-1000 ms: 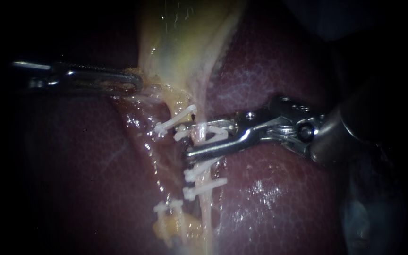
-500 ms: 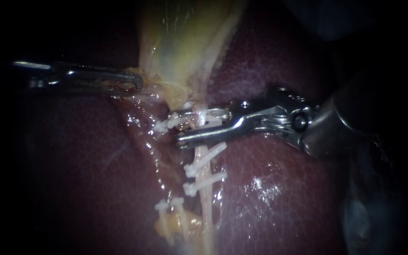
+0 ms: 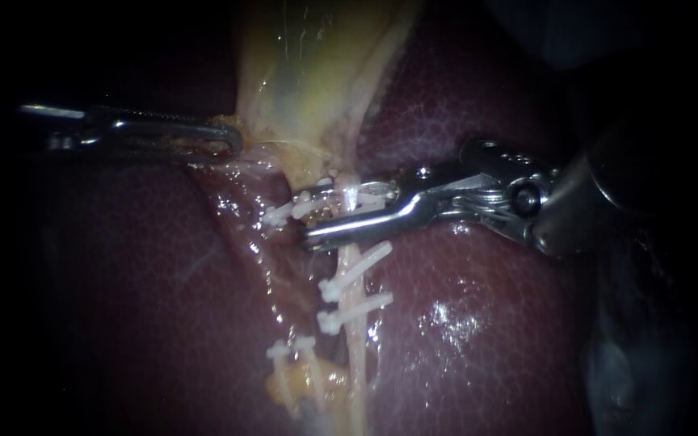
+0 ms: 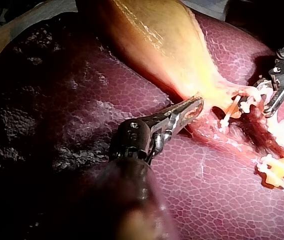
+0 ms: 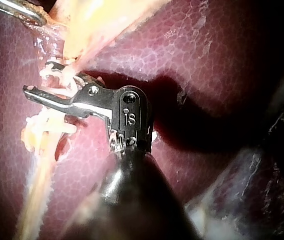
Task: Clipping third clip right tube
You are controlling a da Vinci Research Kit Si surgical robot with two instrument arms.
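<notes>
Close endoscope view of a dark red liver [image 3: 478,339] with the pale yellow gallbladder [image 3: 317,73] hanging in from the upper middle of the frame. The left instrument [image 3: 232,144] enters from the left edge; its jaws are clenched on the gallbladder's lower border, left of centre, and have stayed put over the last second. The right tube [image 3: 355,339] runs as a thin pale cord from the gallbladder's neck down to the bottom edge, just right of centre. Two white clips, the upper set clip [image 3: 357,269] and the lower set clip [image 3: 355,313], cross it below the middle. More white clips sit on the tissue to its left, one near centre [image 3: 280,214] and a pair at lower centre [image 3: 288,351].

The right instrument [image 3: 302,218] comes in from the right edge; its jaws straddle the right tube just under the gallbladder's neck and grasp a new white clip [image 3: 355,199] that lies across the tube.

A second ago these jaws stood lower, close above the upper set clip, and gaped wider; they have since climbed the tube and narrowed. Against half a second ago the jaws are nearly unchanged, with the wrist slightly further right. The right wrist view shows the tube passing between the two jaws.
</notes>
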